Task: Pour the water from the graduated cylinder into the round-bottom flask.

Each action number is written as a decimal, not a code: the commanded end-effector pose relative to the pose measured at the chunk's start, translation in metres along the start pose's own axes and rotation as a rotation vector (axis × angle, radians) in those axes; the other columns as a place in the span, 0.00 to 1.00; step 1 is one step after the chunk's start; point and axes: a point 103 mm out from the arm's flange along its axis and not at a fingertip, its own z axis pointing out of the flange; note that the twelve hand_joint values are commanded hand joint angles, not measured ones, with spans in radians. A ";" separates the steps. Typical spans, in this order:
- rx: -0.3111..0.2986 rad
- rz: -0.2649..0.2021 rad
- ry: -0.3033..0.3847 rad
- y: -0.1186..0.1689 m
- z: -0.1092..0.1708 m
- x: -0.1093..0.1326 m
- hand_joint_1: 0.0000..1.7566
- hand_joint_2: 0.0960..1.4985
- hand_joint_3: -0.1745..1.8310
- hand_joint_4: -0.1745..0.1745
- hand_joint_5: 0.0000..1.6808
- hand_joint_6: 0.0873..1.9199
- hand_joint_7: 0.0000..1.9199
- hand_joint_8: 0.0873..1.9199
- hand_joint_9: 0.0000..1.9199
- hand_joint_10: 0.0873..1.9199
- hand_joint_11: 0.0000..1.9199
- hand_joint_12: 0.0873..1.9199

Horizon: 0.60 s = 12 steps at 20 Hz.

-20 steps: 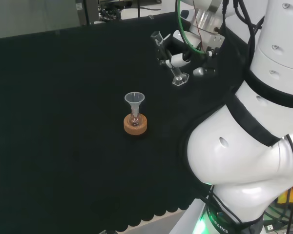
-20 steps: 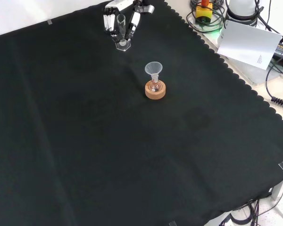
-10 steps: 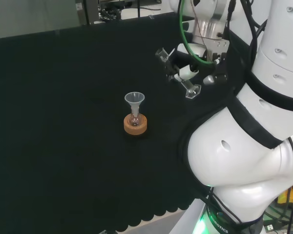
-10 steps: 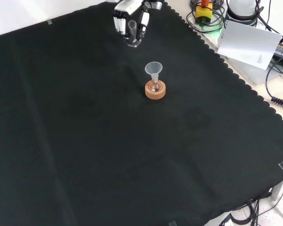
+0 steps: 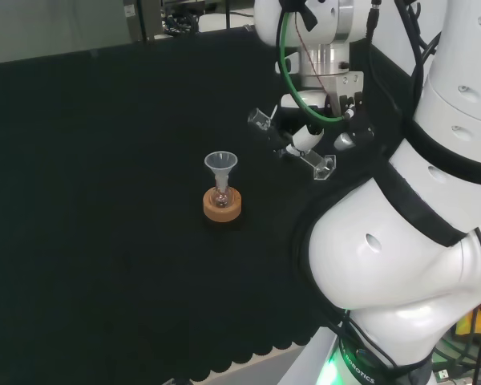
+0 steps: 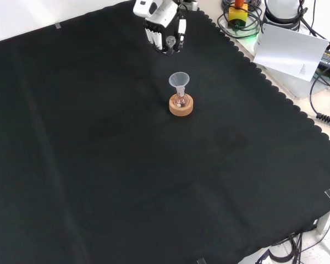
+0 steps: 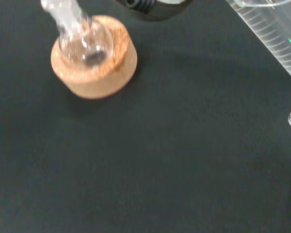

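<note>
Hand point(image 5: 303, 138) holds tilted graduated cylinder point(image 5: 291, 145) near round-bottom flask point(image 5: 221, 195).

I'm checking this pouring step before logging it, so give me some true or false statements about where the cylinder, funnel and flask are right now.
1. The hand holds the graduated cylinder tilted above the cloth. True.
2. A funnel sits in the round-bottom flask. True.
3. The flask rests on a red ribbed ring. False: it rests on a cork ring.
4. The cylinder's mouth is directly over the funnel. False: in the head view it is off to the funnel's right.
</note>
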 end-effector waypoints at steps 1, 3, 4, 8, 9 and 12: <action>0.126 0.004 -0.076 -0.002 -0.002 0.013 0.72 0.67 0.07 0.58 0.69 0.40 0.64 0.25 0.76 0.00 0.63 0.36; 0.139 0.001 -0.089 -0.001 -0.004 0.016 0.72 0.67 0.07 0.58 0.69 0.40 0.64 0.25 0.76 0.00 0.63 0.36; 0.150 0.000 -0.097 -0.001 -0.004 0.018 0.72 0.67 0.07 0.58 0.69 0.40 0.64 0.25 0.76 0.00 0.63 0.36; 0.190 0.010 -0.136 0.002 -0.006 0.022 0.72 0.67 0.07 0.58 0.69 0.40 0.64 0.25 0.76 0.00 0.63 0.36; 0.199 0.010 -0.139 0.003 -0.006 0.023 0.72 0.67 0.07 0.58 0.69 0.40 0.64 0.25 0.76 0.00 0.63 0.36; 0.237 0.021 -0.161 0.007 -0.006 0.025 0.72 0.67 0.07 0.58 0.69 0.40 0.64 0.25 0.76 0.00 0.63 0.36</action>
